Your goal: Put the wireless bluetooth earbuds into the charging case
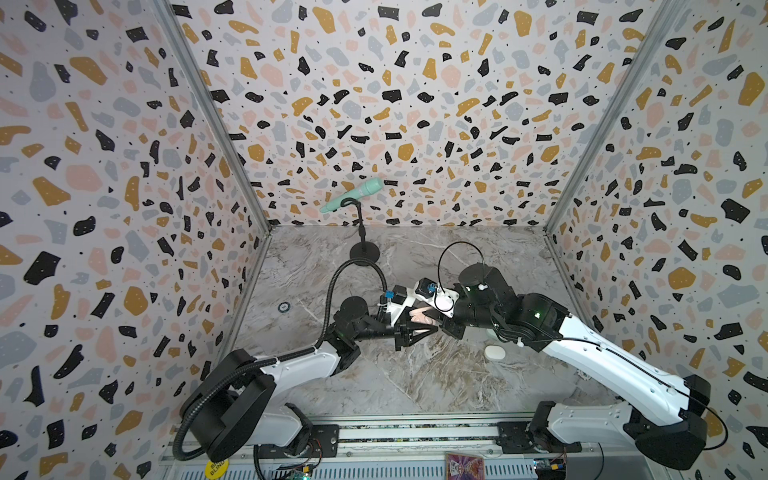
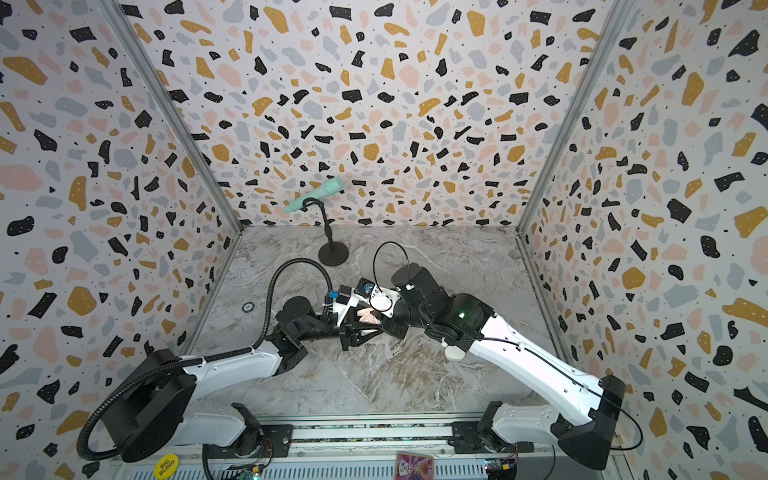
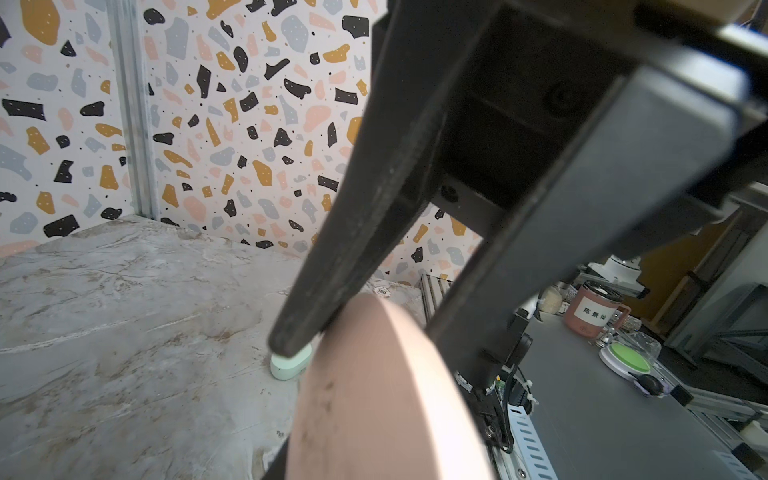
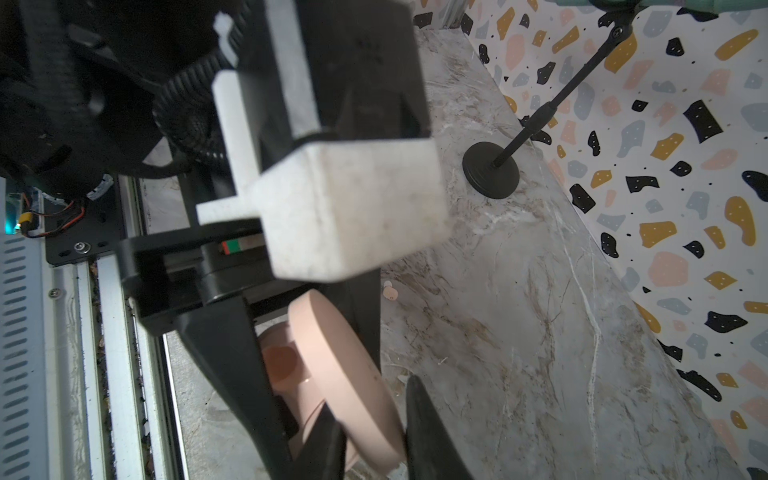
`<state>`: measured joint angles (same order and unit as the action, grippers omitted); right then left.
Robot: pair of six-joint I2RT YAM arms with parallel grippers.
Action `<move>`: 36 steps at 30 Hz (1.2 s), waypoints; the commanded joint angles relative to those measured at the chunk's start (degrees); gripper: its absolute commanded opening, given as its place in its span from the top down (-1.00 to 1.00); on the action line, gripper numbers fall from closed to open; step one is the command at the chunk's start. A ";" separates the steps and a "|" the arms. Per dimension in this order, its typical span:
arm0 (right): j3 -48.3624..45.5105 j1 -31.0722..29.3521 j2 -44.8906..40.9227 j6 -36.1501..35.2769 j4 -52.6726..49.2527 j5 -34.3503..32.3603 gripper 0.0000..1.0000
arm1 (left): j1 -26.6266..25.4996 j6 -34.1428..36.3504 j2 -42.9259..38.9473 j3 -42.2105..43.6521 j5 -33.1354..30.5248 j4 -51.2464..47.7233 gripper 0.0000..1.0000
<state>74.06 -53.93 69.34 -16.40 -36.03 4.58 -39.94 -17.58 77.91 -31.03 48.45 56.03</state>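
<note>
My left gripper point(image 3: 382, 365) is shut on a pale pink charging case point(image 3: 386, 399), held above the middle of the marble table point(image 1: 415, 374). In the right wrist view the case stands open: its lid point(image 4: 340, 374) is raised, and an empty round well point(image 4: 282, 361) shows in the base. My right gripper point(image 4: 374, 444) has a finger against each face of that lid. One pink earbud point(image 4: 390, 294) lies on the table beyond the case. In both top views the two grippers meet at the pink case point(image 1: 422, 318) point(image 2: 368, 318), and the wrists hide most of it.
A white case point(image 1: 494, 352) point(image 2: 455, 352) lies on the table under my right forearm. A mint case point(image 3: 291, 365) sits on the table near it. A mint microphone point(image 1: 353, 195) on a black stand point(image 1: 364, 252) is at the back. A small round token point(image 1: 284, 307) lies at the left.
</note>
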 commanded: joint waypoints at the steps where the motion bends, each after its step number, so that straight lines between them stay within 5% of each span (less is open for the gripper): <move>1: 1.22 -0.55 -0.57 -0.51 -0.20 2.55 0.61 | -0.22 0.72 -0.46 -2.31 -0.24 1.29 0.41; 9: 1.35 -0.64 -1.10 -1.23 -0.57 2.56 0.86 | -0.22 1.56 -0.62 -2.55 -0.98 -0.30 0.22; 27: 2.22 -0.48 -1.77 0.57 -3.51 -1.60 0.91 | -0.30 7.93 -5.14 -0.43 -7.24 -5.97 -0.97; 36: 3.24 1.73 -3.60 -1.65 -5.37 2.37 0.92 | -2.20 15.82 -4.46 -3.75 -3.30 -17.79 -1.00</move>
<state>74.35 -53.15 67.92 -17.12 -39.59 4.54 -41.39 -6.15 73.28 -32.16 43.07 42.63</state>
